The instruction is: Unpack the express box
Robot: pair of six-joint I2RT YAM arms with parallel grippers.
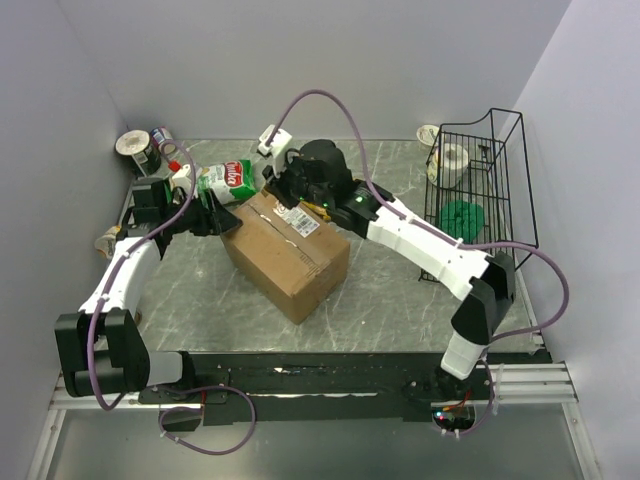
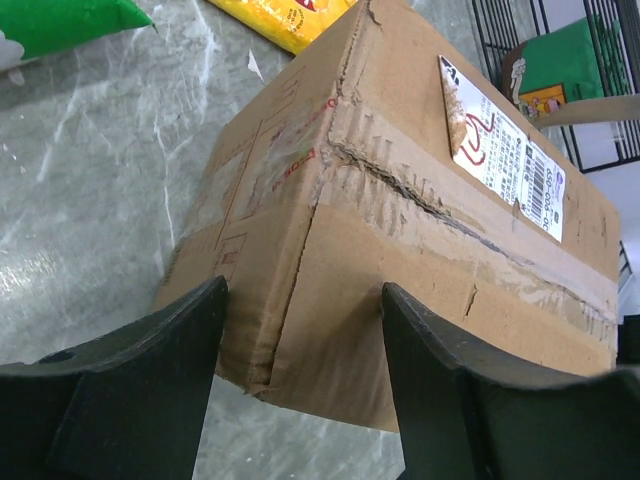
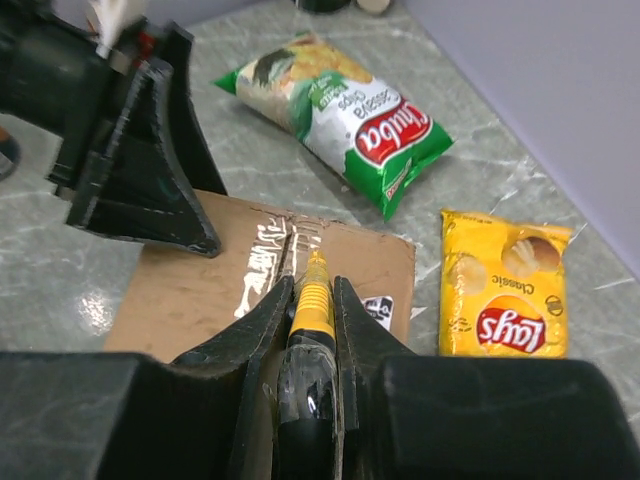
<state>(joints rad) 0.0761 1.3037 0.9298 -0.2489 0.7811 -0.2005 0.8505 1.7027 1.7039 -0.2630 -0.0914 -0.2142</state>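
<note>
The express box (image 1: pixel 288 255) lies in the middle of the table (image 1: pixel 400 300). It is set diagonally, with one end toward the far-left corner and the other toward the near edge. It is a brown corrugated carton, closed, and its skin is scuffed and creased. A strip of tape runs the length of the top over the flap seam (image 2: pixel 440 210), wrinkled and split along the joint, and more tape wraps down over the end. A white printed shipping label (image 2: pixel 505 150) with a barcode sits on the top near the far end, one corner curling up. Faint red print shows on a side wall.

The left gripper (image 2: pixel 303 288) is at the box's far-left end. Its fingers (image 2: pixel 150 380) are spread wide with a corner of the carton between them; whether they touch the cardboard I cannot tell. The right gripper (image 3: pixel 312 290) is above the same end of the top, and its jaws pinch a yellow utility knife (image 3: pixel 316 272) whose tip is raised clear of the box top.

A green chip bag (image 3: pixel 340 110) and a yellow chip bag (image 3: pixel 505 285) lie on the table beyond the box, toward the far edge. A black wire basket (image 1: pixel 512 180) stands at the far-right corner.
</note>
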